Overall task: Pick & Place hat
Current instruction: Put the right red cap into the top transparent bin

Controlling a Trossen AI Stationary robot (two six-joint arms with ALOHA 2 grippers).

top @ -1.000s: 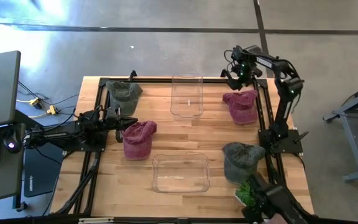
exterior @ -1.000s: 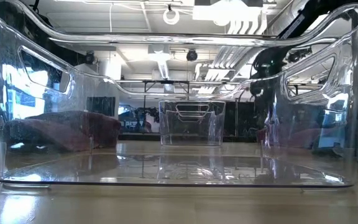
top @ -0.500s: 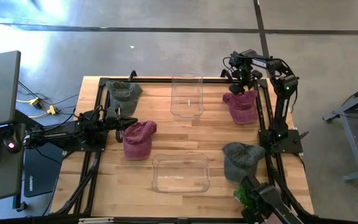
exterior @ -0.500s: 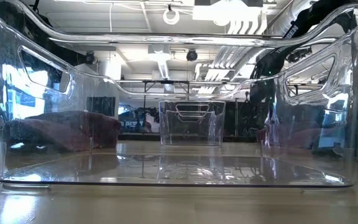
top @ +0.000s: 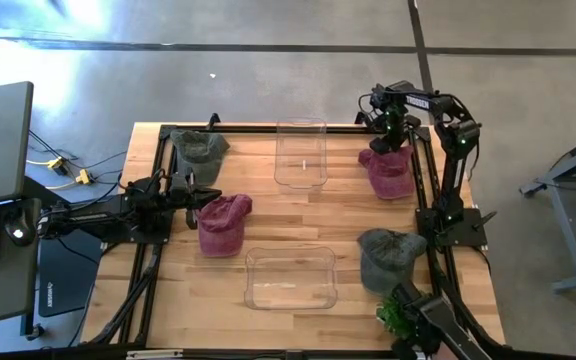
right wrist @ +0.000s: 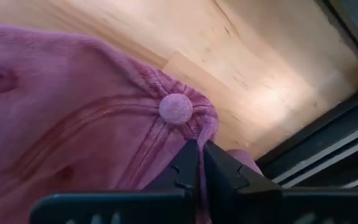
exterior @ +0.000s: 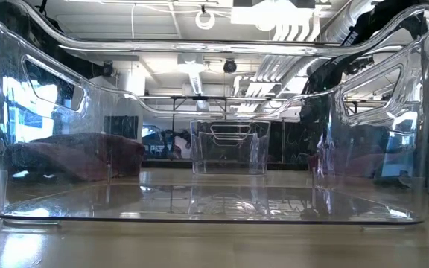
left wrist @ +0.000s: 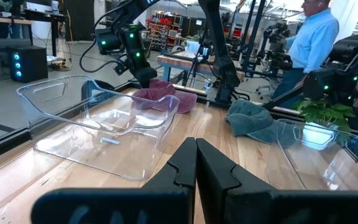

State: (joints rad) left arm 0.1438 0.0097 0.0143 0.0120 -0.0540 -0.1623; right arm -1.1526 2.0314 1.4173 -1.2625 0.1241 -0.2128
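Observation:
Four hats lie crown up on the wooden table: a green one point(top: 200, 148) far left, a maroon one point(top: 223, 222) left of centre, a maroon one point(top: 388, 170) far right and a grey-green one point(top: 388, 257) near right. My right gripper point(right wrist: 199, 163) stands over the far-right maroon hat's point(right wrist: 73, 130) far end and is shut on its cloth. My left gripper point(left wrist: 196, 163) rests shut and holds nothing, just left of the left maroon hat point(top: 196, 195). My right gripper pinches a small fold of the maroon hat's crown point(right wrist: 205, 129) between its two fingers, right beside the top button point(right wrist: 176, 107). The fingers come from above, pointing down. The hat lies on the table point(right wrist: 241, 68), its crown slack.
Two clear plastic bins stand mid-table, one far point(top: 301, 153) and one near point(top: 290, 277). A black frame rail point(top: 423, 180) runs right beside the held hat. A green plant point(top: 398, 308) sits at the near right. A person point(left wrist: 312, 37) stands beyond the table.
My right gripper has come down from above the table's far right corner onto the far-right maroon hat, and its fingers have shut on the crown. The hat has not moved.

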